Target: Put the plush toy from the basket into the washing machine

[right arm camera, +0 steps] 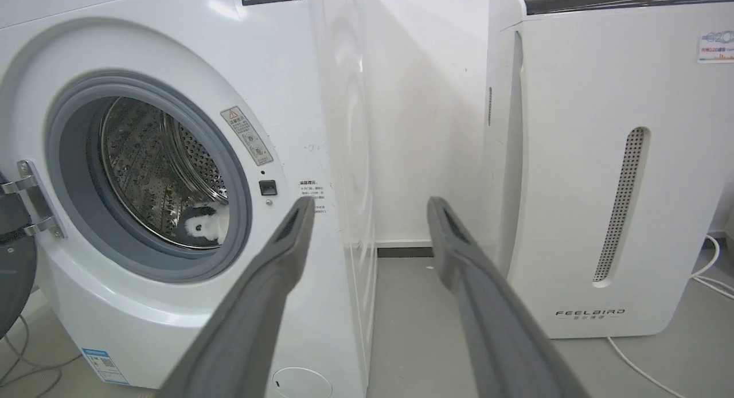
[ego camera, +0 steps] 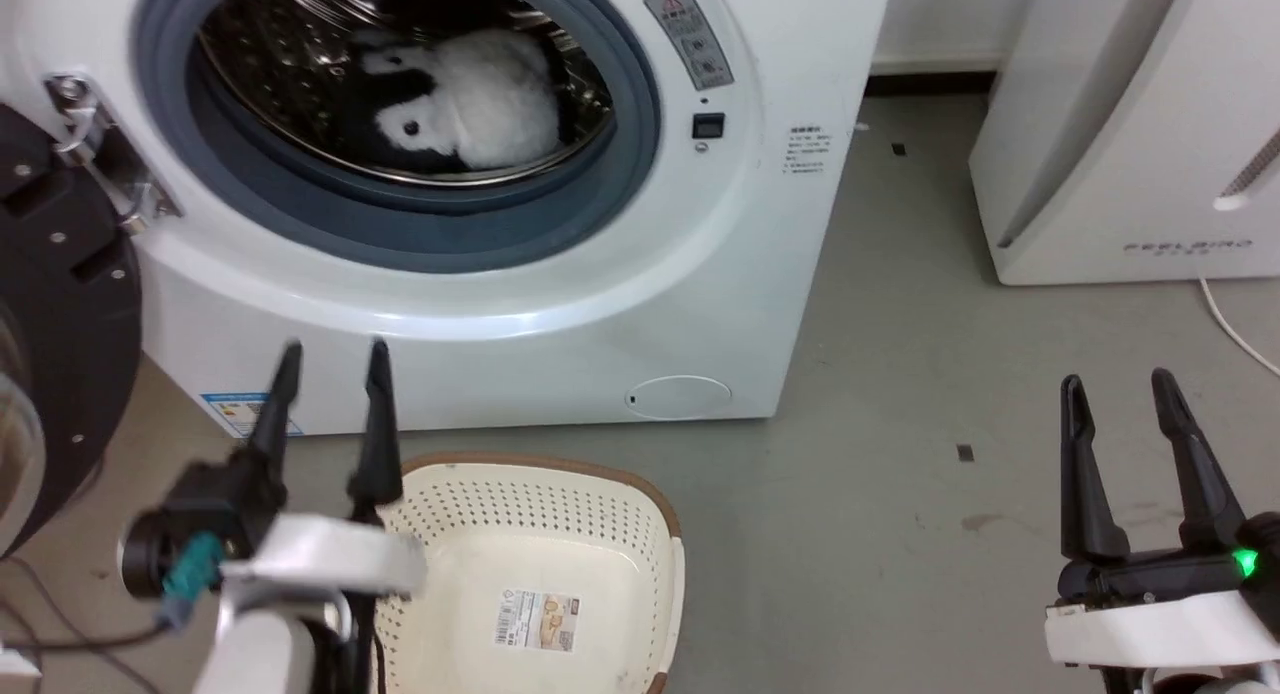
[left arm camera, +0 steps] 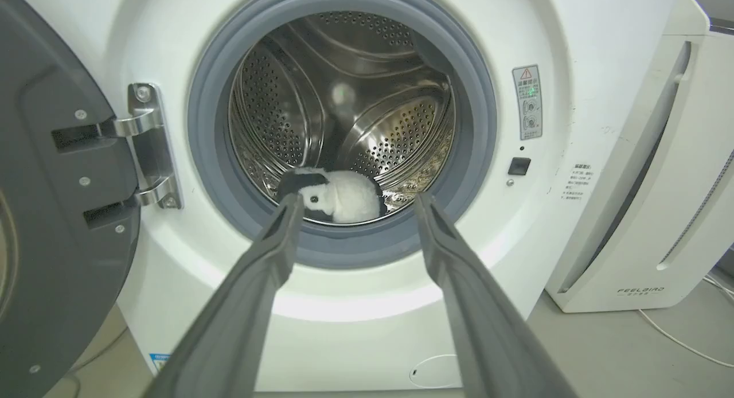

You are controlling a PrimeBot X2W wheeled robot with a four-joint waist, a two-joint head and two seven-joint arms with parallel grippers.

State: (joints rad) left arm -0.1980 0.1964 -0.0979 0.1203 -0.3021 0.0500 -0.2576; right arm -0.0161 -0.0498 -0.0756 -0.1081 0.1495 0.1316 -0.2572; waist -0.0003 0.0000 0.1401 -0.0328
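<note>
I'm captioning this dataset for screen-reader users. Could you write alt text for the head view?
A panda toy lies in the drum of the washer, whose door hangs open at left. The basket on the floor in front holds no toy, and the left gripper and right gripper hover low with jaws open.

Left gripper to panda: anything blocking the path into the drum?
Nothing visible. The door is swung aside to the left, and the porthole of the washing machine is open. The plush toy lies on the drum floor just behind the grey gasket. The left gripper is open, outside, pointing at the porthole.
</note>
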